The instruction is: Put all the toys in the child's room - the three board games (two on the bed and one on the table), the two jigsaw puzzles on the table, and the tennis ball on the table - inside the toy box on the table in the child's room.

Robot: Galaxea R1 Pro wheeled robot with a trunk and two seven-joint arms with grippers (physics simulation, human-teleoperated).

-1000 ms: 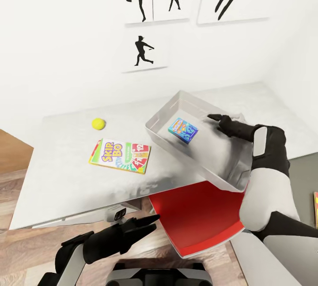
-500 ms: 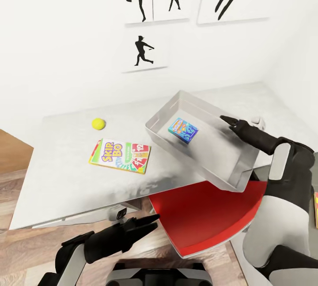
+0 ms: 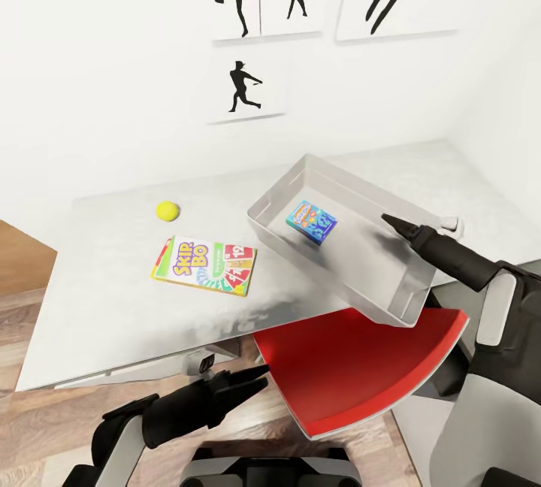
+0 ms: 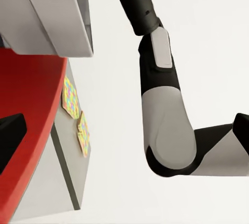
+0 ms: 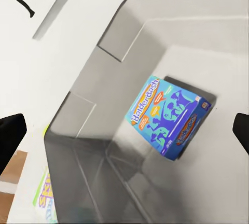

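Observation:
The light grey toy box (image 3: 264, 225) sits askew on the pale table (image 3: 105, 307), its near corner overhanging the front edge. Inside it lies the small blue board game (image 3: 311, 222), also seen flat on the bin floor (image 5: 168, 116). The Skip-Bo board game (image 3: 204, 264) and the tennis ball (image 3: 167, 210) rest on the table left of the box. My right gripper (image 3: 392, 222) is open and empty, over the box's right rim. My left gripper (image 3: 248, 380) hangs open below the table's front edge. Two jigsaw puzzles (image 4: 70, 97) lie on the grey cabinet top.
A red chair seat (image 3: 353, 367) juts out from under the table, beneath the toy box's overhanging corner and beside my left gripper. Black silhouette pictures (image 3: 244, 85) hang on the white wall behind. Wood-plank floor (image 3: 30, 427) shows at the lower left.
My right arm has drawn back to the right, from over the toy box's middle to its right rim. The blue game stays in the box. The left arm has not moved.

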